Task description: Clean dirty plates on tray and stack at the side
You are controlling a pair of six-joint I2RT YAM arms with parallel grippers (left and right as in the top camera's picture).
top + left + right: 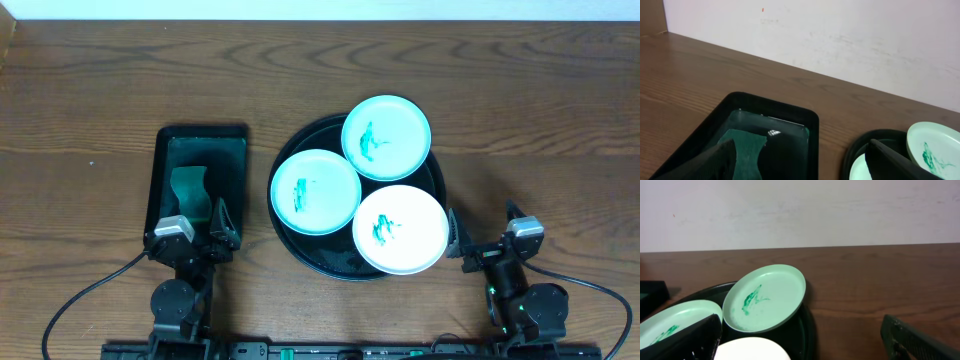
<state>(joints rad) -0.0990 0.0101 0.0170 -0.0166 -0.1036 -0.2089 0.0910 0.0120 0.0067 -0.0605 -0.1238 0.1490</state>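
Beside right end effector [485,230], 3 plates [400,228]

Lighting even and bright; soft shadows are cast. Glare is seen on the tray [300,236] rim. Wrist views slightly soft.

I read the desk [100,80] as brown wood, clear grain, low sheen | round tray [325,257] black, glossy | far mint plate [386,137], left mint plate [315,191], white plate [400,229]: smooth, faint shine, smears look dull | rectangular tray [158,190] black, glossy, catching light | sponge [190,190] dark green, coarse, matt | wall [840,35] white, matt, scuffed
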